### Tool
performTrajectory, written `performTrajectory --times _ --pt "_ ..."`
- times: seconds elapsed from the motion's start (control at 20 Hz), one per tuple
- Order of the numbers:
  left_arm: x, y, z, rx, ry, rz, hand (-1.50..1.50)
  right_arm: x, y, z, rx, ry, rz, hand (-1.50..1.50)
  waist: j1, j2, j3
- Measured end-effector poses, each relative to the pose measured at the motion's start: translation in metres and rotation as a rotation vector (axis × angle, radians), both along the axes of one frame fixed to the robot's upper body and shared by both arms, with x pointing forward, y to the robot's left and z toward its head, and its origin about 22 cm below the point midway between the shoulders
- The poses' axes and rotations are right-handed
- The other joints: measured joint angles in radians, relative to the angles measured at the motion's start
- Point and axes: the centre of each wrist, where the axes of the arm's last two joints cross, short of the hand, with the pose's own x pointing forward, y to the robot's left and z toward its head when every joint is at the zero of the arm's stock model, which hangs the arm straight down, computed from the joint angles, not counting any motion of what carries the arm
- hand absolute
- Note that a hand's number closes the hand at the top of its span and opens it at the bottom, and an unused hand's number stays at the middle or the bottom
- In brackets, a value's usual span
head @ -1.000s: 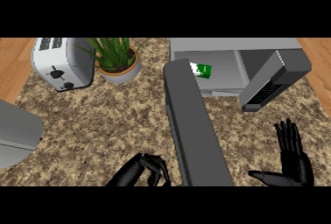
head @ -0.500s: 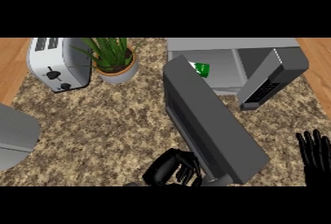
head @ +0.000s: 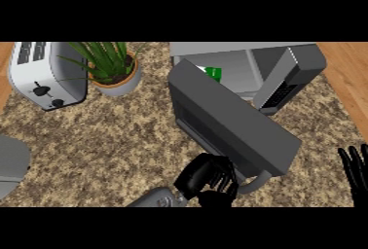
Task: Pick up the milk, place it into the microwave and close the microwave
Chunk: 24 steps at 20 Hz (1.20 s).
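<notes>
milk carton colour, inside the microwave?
Green, with white; the milk carton shows in the head view, partly hidden by the door.

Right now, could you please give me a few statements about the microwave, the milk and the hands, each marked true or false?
1. The milk sits inside the microwave. True.
2. The microwave door is fully shut. False: it stands partly open.
3. The left robot hand is at the door's free end, by its handle. True.
4. The right robot hand holds the milk. False: it rests open at the right edge.
5. The toaster is right of the potted plant. False: left of it.
</notes>
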Motion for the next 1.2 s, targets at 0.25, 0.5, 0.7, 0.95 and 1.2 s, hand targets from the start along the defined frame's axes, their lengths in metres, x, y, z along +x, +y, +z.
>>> performTrajectory --times 0.25,0.5,0.7,0.95,1.2 --pt "0.017 -0.008 0.014 -0.021 -0.018 0.071 1.50 0.004 -0.002 0.016 -0.018 -0.024 0.052 -1.50 -0.050 0.011 -0.002" --pt "0.033 -0.011 0.036 -0.177 -0.068 0.168 -1.50 0.011 -0.003 0.031 -0.037 -0.065 0.074 -1.50 -0.088 0.025 -0.006" --pt "0.045 -0.014 0.048 -0.245 -0.101 0.222 -1.50 0.015 -0.003 0.039 -0.024 -0.088 0.101 -1.50 -0.122 0.034 -0.006" --pt "0.059 -0.017 0.060 -0.292 -0.132 0.271 -1.50 0.020 -0.003 0.048 -0.013 -0.109 0.130 -1.50 -0.161 0.045 -0.004" --pt "0.073 -0.020 0.071 -0.314 -0.167 0.302 -1.50 0.026 -0.004 0.058 -0.005 -0.129 0.169 -1.50 -0.189 0.054 -0.002"
